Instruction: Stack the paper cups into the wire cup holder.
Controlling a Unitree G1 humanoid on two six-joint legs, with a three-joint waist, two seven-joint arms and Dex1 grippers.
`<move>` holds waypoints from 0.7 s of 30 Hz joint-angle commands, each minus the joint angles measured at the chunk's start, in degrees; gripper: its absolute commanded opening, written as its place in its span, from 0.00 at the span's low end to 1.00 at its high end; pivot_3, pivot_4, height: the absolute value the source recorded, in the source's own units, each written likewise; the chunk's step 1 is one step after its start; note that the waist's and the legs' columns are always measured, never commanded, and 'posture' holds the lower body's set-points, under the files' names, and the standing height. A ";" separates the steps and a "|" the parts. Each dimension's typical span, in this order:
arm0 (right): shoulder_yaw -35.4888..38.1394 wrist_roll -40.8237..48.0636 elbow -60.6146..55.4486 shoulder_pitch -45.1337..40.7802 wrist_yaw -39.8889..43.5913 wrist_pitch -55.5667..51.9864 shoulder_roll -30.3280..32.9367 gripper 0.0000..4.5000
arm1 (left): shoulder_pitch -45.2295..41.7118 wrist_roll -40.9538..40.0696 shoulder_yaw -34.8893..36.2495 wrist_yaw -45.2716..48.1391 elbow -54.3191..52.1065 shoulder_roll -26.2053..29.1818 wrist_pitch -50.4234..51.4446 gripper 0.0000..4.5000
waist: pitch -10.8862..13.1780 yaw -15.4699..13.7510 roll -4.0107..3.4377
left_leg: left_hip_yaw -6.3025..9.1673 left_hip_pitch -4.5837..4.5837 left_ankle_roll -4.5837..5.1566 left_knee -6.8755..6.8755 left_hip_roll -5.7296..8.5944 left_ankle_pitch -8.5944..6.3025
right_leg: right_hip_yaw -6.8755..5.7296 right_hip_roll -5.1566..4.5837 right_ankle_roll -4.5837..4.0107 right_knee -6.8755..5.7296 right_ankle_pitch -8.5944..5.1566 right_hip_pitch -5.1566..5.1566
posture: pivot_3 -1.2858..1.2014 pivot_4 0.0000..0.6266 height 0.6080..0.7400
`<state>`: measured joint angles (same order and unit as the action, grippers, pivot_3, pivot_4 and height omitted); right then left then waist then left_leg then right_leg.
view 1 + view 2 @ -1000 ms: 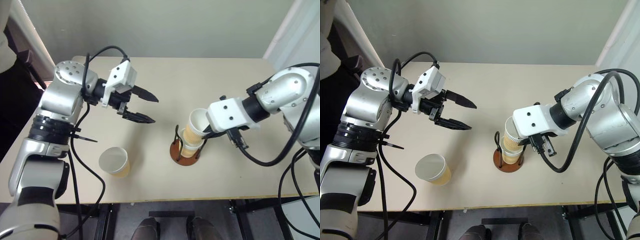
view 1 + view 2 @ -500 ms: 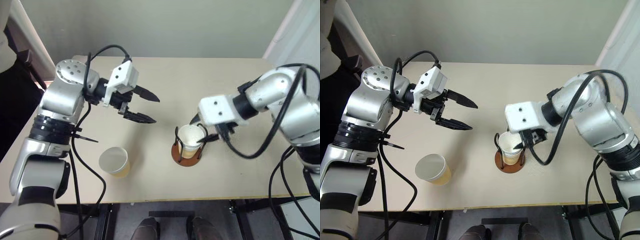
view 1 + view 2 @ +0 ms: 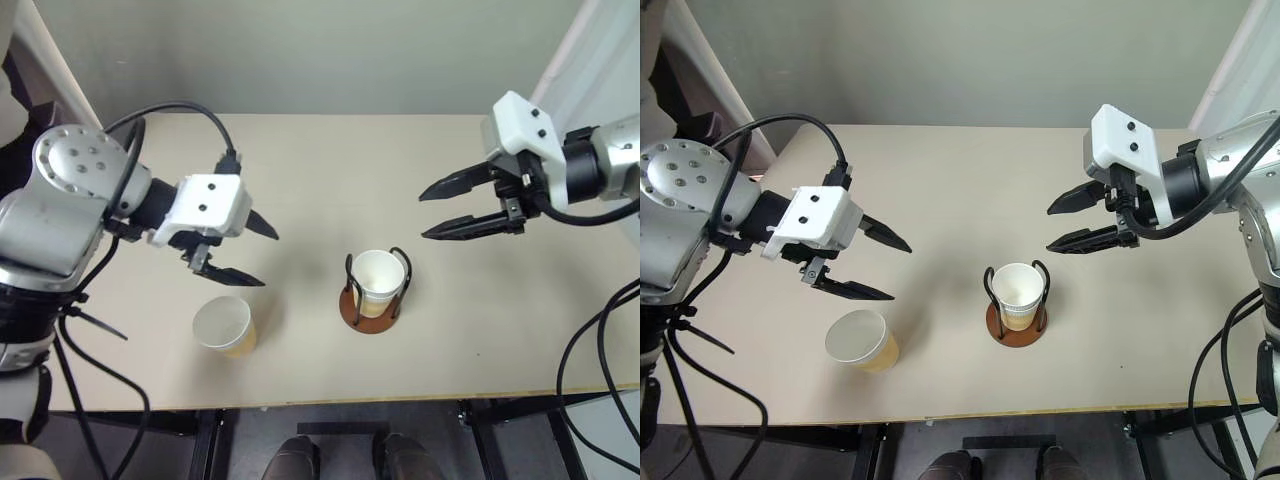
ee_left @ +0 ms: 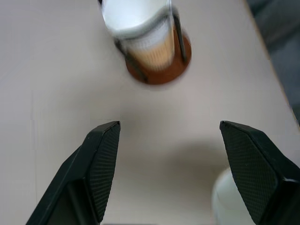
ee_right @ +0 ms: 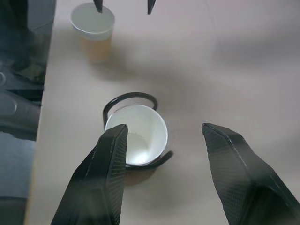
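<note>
Nearest the front edge of the table (image 3: 300, 385), toward its left side, a single paper cup (image 3: 224, 325) stands upright on its base, mouth up, white inside and tan-yellow outside. It stands apart from everything else on the tabletop.

A little farther in, roughly midway along the table's width, sits the wire cup holder (image 3: 371, 310), its reddish-brown disc base flat on the surface and its two black wire loops rising on either side. The stacked paper cups (image 3: 379, 281) stand upright inside it between the loops, the white mouth of the top cup open upward; how many cups make up the stack cannot be counted from above. The right wrist view looks down into that open cup within the loops (image 5: 136, 133).

Just above and behind the loose cup, over the left part of the table, hangs the left gripper (image 3: 252, 252). Its two black fingers are spread well apart and hold nothing, pointing toward the middle of the table, the lower fingertip close above the cup's far rim without touching it.

Farther back, over the right part of the table, hangs the right gripper (image 3: 428, 212), clear of the holder and its cups. Its fingers are parted, with nothing between them, and they point left toward the table's middle.
</note>
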<state>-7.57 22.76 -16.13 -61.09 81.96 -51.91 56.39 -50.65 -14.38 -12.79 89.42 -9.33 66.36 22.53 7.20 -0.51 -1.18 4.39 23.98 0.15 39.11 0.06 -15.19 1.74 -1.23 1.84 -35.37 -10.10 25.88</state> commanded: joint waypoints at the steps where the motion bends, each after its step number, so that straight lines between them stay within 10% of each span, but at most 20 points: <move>1: 1.91 2.28 -0.56 -1.01 -0.60 -0.76 1.04 0.57 | -0.45 4.59 -1.04 -0.84 0.09 0.71 -0.10 0.81 | 0.00 -0.02 0.00 | 0.02 -0.02 0.00 0.02 0.00 0.00 | -0.01 0.00 -0.05 -0.08 -0.03 0.00 | 0.52 0.24 1.00; 21: 1.54 8.88 -2.82 0.14 1.07 -2.89 6.82 0.57 | 3.00 7.28 -4.66 3.08 0.69 6.61 -2.13 0.81 | 0.00 0.07 0.00 | 0.07 -0.02 -0.01 -0.06 -0.03 0.00 | -0.04 0.00 -0.38 -0.59 -0.19 0.27 | 0.52 0.24 1.00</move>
<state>-7.57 30.94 -18.28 -60.43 83.11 -55.39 62.35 -47.05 -7.29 -17.65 90.25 -8.22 71.57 21.16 7.20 -0.44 -1.18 4.45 23.96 0.14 39.05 0.03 -15.19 1.70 -1.23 1.46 -35.96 -10.28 26.16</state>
